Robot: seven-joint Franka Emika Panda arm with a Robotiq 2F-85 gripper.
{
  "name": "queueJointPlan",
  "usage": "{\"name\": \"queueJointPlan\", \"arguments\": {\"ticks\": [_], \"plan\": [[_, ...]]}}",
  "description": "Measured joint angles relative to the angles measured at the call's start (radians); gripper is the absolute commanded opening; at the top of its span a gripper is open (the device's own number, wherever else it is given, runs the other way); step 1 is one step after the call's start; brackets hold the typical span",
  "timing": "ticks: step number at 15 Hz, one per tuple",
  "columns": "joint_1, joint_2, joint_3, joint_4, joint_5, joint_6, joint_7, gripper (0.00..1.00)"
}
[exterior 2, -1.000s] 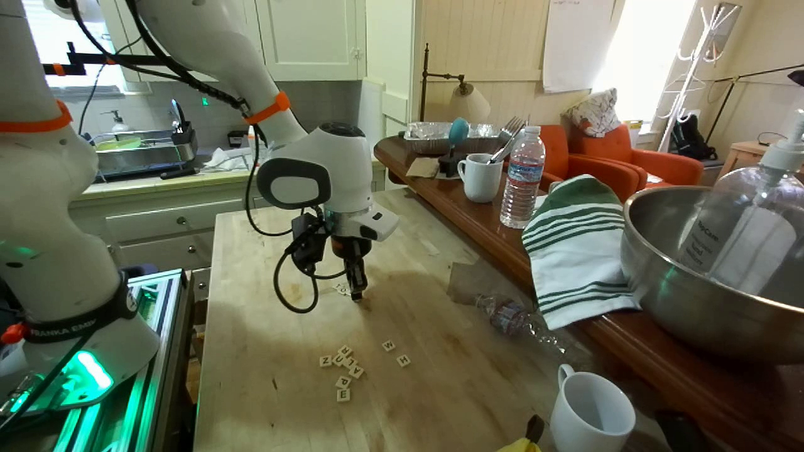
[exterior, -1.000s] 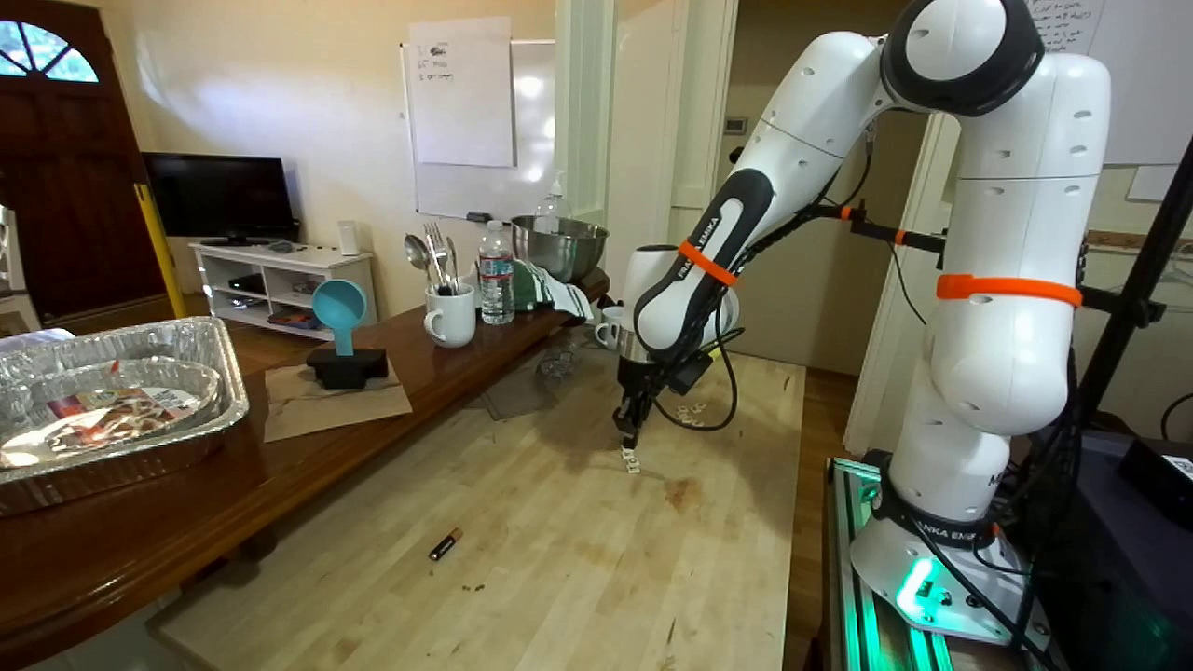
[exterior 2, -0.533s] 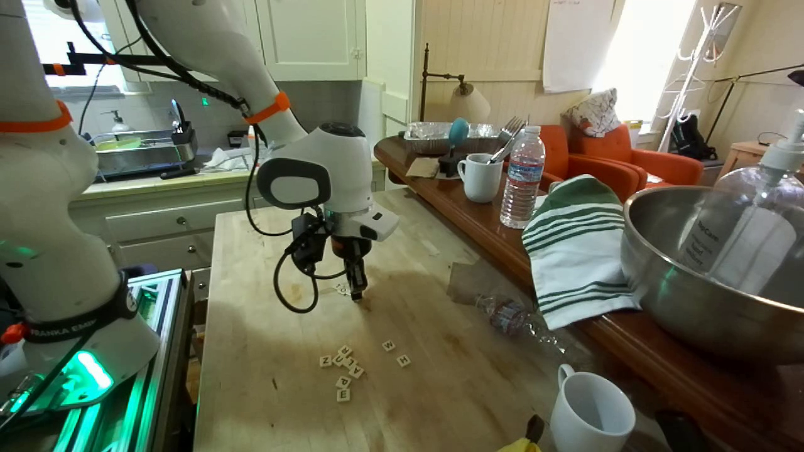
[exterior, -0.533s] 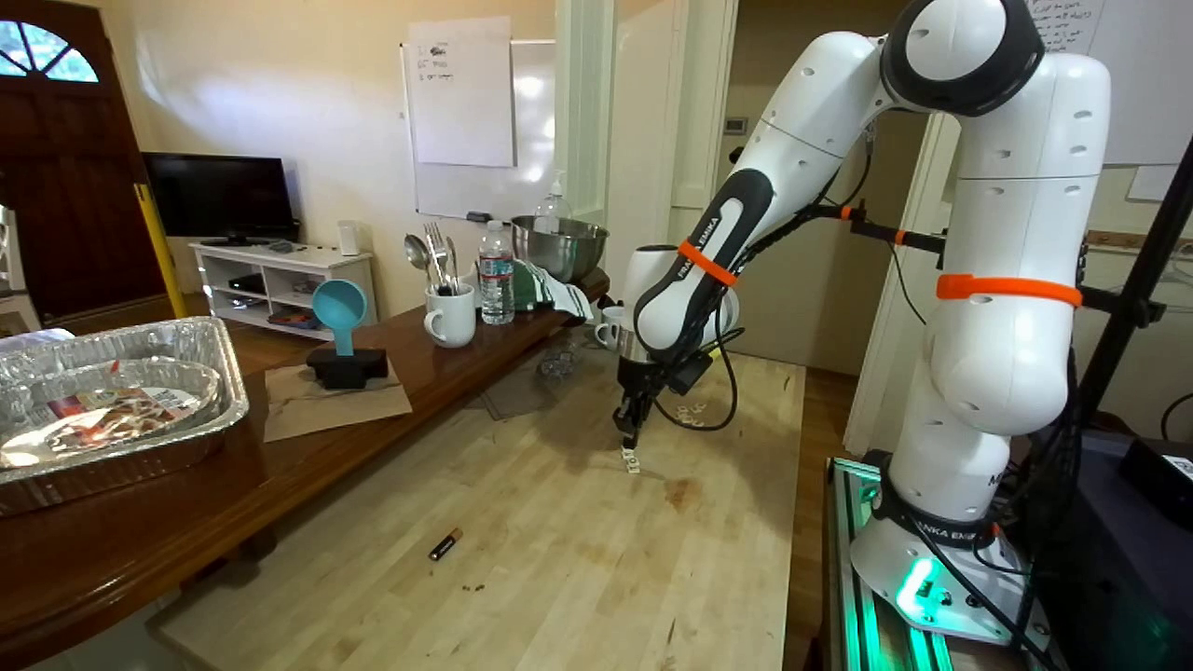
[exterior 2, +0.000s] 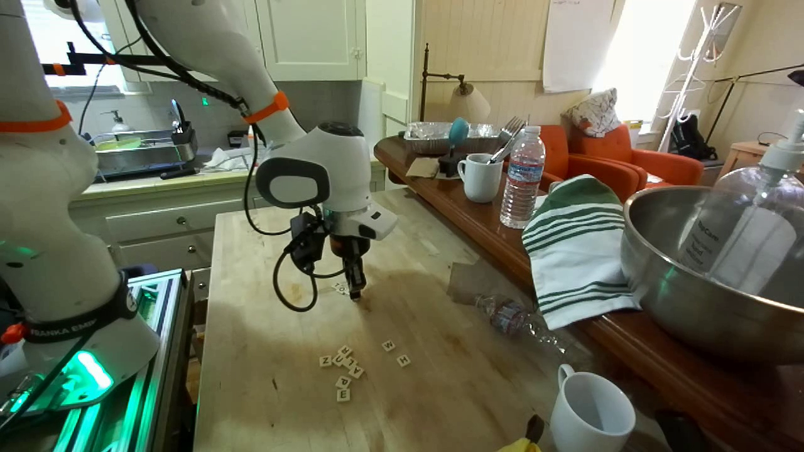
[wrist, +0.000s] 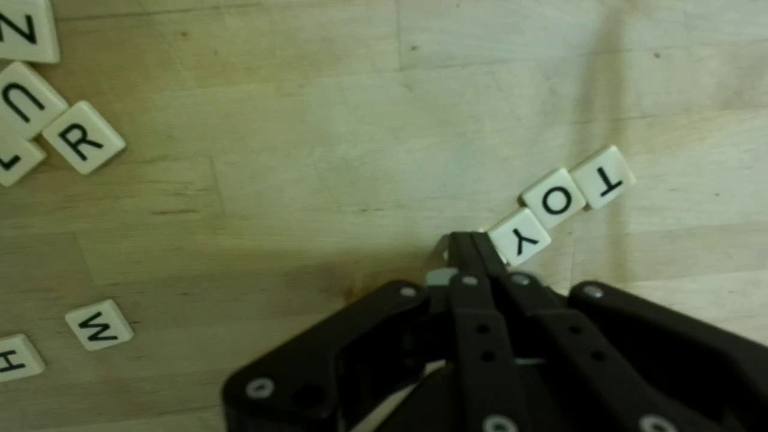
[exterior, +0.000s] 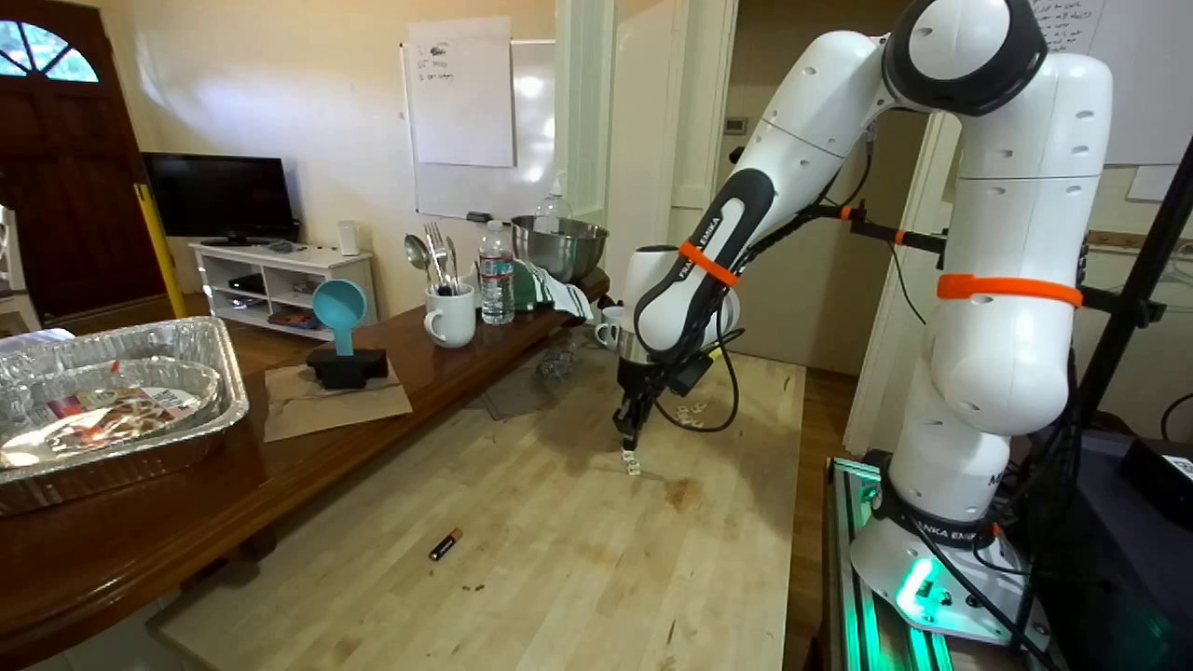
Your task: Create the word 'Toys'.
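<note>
Tiles T (wrist: 603, 178), O (wrist: 554, 198) and Y (wrist: 519, 237) lie edge to edge in a slanted row on the wooden table in the wrist view, Y set slightly off line. Tight against Y's near-left side stands my gripper (wrist: 471, 236), its black fingers pressed together. Pale slivers peek out on both sides of the fingertips, so another tile seems to lie beneath or behind them; its letter is hidden. Both exterior views show the gripper (exterior: 628, 442) pointing down at the table beside the small row of tiles (exterior: 632, 463), which is partly blocked by the gripper (exterior 2: 356, 296) from across.
Loose tiles lie scattered away from the row, among them R (wrist: 84, 137), W (wrist: 99, 324) and H (wrist: 18, 359), with a cluster (exterior 2: 345, 361) of several. A battery (exterior: 445, 544), a crumpled bottle (exterior 2: 505, 314) and a white mug (exterior 2: 590, 411) are also on the table.
The gripper, still shut, has shifted a tiny bit toward the robot base side in an exterior view. The tiles beside it appear nudged slightly; the loose tiles stay put.
</note>
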Motion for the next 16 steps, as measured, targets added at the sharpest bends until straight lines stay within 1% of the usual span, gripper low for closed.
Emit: {"name": "queueJointPlan", "arguments": {"ticks": [11, 15, 16], "plan": [[0.011, -0.041, 0.002, -0.028, 0.011, 0.000, -0.005, 0.00], [0.012, -0.069, 0.002, -0.049, 0.010, 0.000, -0.054, 0.00], [0.012, -0.075, 0.002, -0.056, 0.009, 0.000, -0.076, 0.26]]}}
